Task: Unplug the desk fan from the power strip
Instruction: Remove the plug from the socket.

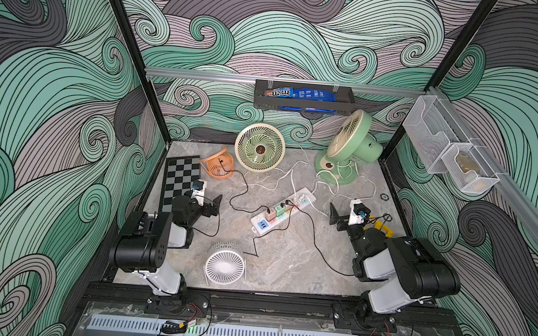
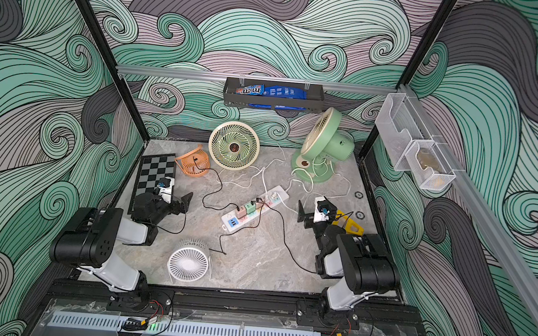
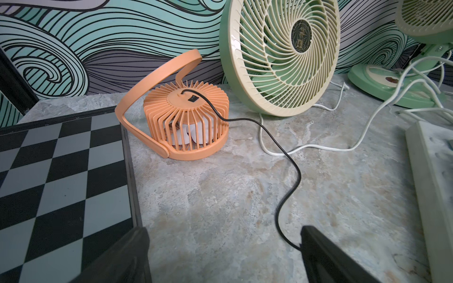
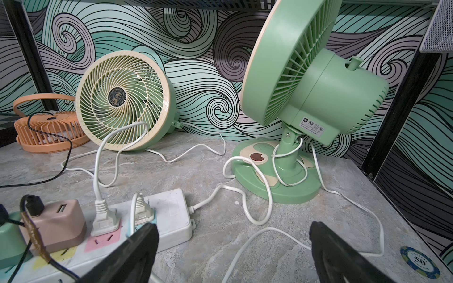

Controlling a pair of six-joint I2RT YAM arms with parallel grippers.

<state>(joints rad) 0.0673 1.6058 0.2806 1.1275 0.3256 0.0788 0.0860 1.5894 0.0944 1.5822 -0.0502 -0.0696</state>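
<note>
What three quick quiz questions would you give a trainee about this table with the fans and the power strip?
1. True or false: the left claw is closed on a plug in the power strip.
2. The cord coming out of the orange fan is: A white, B black, C yellow.
3. Fill in: the flat black-and-grey thing lying beside the orange fan is a ____.

Key: 1 false, the claw is open and empty; 2 B; 3 chessboard.

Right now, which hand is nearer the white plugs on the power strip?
Right. The right hand is open close to the white plugs; the left hand is open farther off, by the chessboard.
</note>
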